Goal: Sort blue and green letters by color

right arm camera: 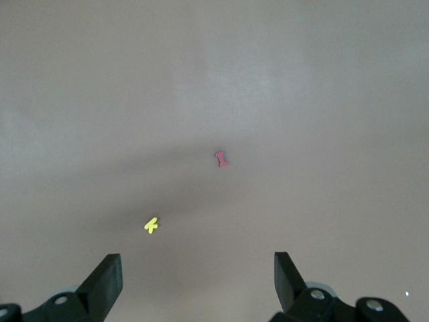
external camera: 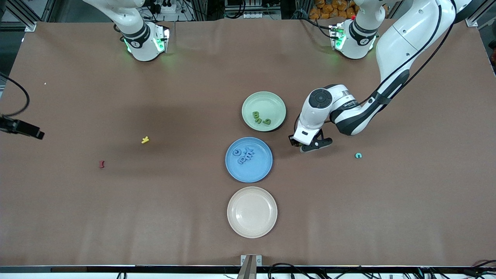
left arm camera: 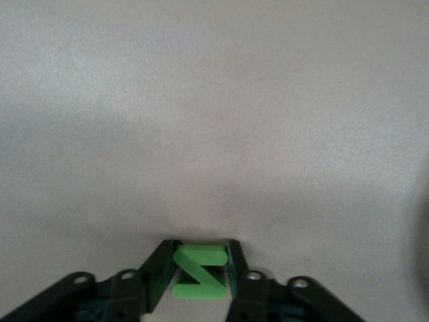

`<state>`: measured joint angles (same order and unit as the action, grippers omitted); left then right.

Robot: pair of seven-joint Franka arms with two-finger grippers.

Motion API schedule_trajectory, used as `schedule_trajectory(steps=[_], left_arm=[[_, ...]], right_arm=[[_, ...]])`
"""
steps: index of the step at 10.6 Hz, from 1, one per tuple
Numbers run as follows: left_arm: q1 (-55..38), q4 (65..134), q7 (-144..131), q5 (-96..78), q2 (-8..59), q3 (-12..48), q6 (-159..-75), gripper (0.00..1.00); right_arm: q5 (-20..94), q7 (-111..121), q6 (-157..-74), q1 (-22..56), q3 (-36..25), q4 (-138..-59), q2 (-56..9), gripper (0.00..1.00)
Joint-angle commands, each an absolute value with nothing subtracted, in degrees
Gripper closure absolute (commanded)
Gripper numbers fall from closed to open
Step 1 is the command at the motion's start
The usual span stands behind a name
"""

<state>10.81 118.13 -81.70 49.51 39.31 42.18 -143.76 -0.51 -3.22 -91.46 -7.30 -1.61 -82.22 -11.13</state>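
Green letter (left arm camera: 200, 272) clamped in left gripper (left arm camera: 201, 275), over bare table (external camera: 387, 201) beside green plate (external camera: 277, 101). Step: grasp. Next: move over plate, release w/ other greens. Right gripper (right arm camera: 198, 272) moved, fingers apart.

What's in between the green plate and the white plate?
The blue plate, holding blue letters, sits between the green plate and the white plate, as the front view shows.
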Motion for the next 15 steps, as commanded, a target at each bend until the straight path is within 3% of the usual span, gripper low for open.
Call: schedule_trajectory(steps=[1,4,11,15], left_arm=[[10.81,117.77,-81.21,50.89,39.9,41.57,-144.32,1.0],[10.46,116.54,-82.26,50.28,39.2,41.92,-144.14,1.0],[10.46,115.31,-89.28,49.66,37.62,46.4,-143.61,1.0],[10.2,115.4,-95.0,47.65,37.62,53.68,-138.01,1.0]], right_arm=[[0.62,-2.63,-87.29,-5.37,-2.55,-81.83,-6.87,0.0],[0.44,-2.72,-86.22,-3.79,-2.64,-82.52,-2.48,0.0],[0.35,-2.46,-89.29,-2.81,-2.64,-85.08,-3.25,0.0],[0.26,-2.29,-89.39,-2.64,-2.64,-85.25,-3.25,0.0]])
